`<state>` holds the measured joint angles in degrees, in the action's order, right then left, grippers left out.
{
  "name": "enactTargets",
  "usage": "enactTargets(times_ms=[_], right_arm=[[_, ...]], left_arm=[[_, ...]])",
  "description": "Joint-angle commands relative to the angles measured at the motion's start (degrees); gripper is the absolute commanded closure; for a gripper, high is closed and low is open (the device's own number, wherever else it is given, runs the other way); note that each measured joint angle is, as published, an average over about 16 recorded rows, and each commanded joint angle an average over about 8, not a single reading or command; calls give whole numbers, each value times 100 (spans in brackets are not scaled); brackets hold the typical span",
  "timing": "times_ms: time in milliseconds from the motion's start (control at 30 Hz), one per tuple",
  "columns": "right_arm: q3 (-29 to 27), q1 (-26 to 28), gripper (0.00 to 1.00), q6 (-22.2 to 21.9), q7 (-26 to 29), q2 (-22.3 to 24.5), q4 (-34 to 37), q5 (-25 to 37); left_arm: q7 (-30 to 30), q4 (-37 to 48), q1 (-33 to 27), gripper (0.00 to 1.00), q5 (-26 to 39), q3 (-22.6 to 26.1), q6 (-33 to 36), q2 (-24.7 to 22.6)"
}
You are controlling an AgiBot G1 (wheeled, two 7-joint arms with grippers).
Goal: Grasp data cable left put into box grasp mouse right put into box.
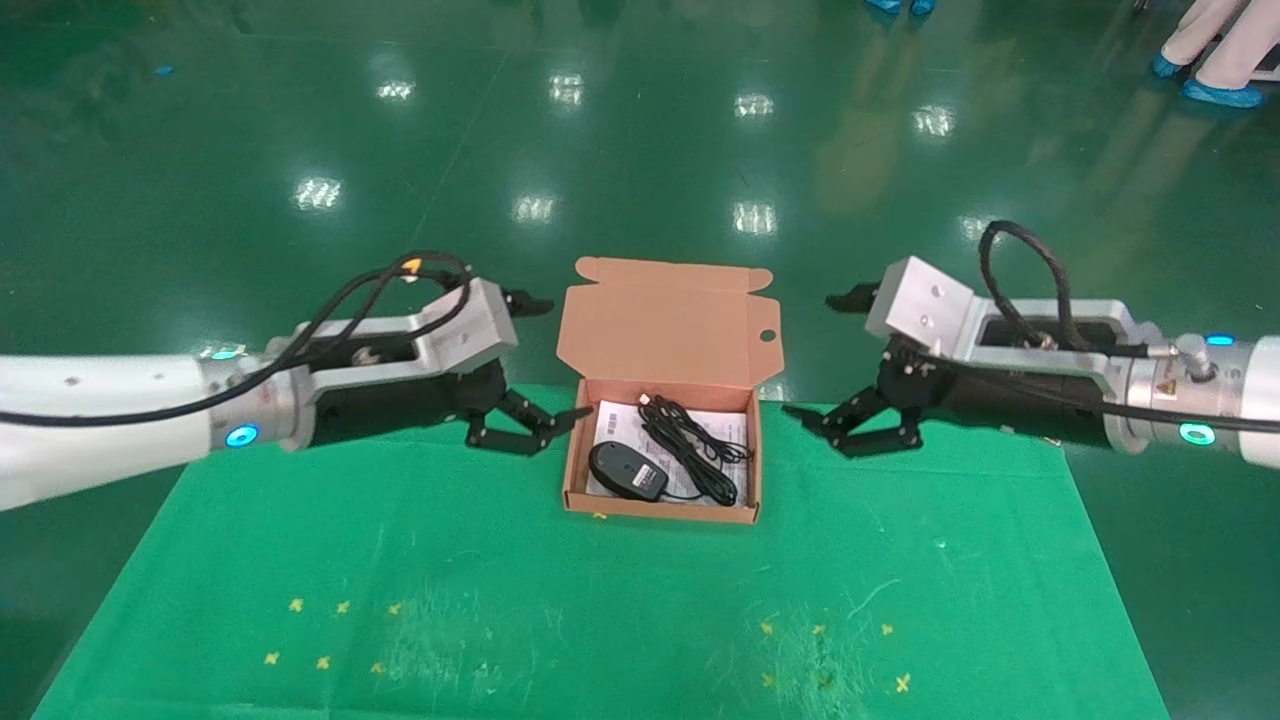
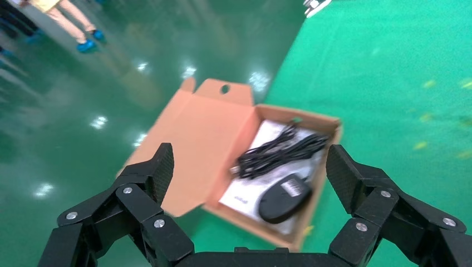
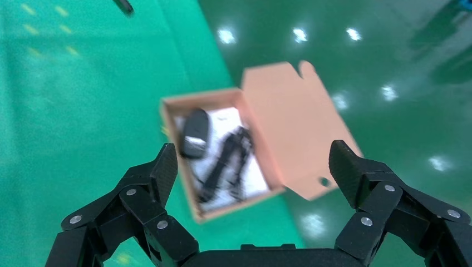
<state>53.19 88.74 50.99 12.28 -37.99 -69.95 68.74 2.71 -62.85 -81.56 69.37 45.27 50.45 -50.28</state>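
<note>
The box (image 1: 661,508) stood at mid-frame with its lid (image 1: 668,325) upright at the far edge, blocking entry from behind. Inside, the mouse (image 1: 627,469) and data cable (image 1: 690,450) covered most of the floor. Bare green counter (image 1: 640,610) lay open below and to both sides, where the left pincer (image 1: 545,365) and right pincer (image 1: 818,357) flanked the box, fingers spread.

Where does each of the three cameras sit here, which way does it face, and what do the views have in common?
Head view: on the robot's head, looking forward and down at the green mat; both arms show, left gripper and right gripper open beside the box.
Left wrist view: on the left arm, facing the box; its own open fingers show.
Right wrist view: on the right arm, facing the box; its own open fingers show.
Shared: all three show the mouse and data cable inside the open box.
</note>
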Motion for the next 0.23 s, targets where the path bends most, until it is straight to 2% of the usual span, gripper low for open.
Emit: enactTargets(times_ms=[33,233], right_arm=[[-245,-179,0,229,-10,20,-24,-177],[-769,-562,0,718,-32,61,-75,-556]], left_arm=[[53,-71,132,0,-182,-193,233,101],[167,-222,414,0,-570,-605,730,316]])
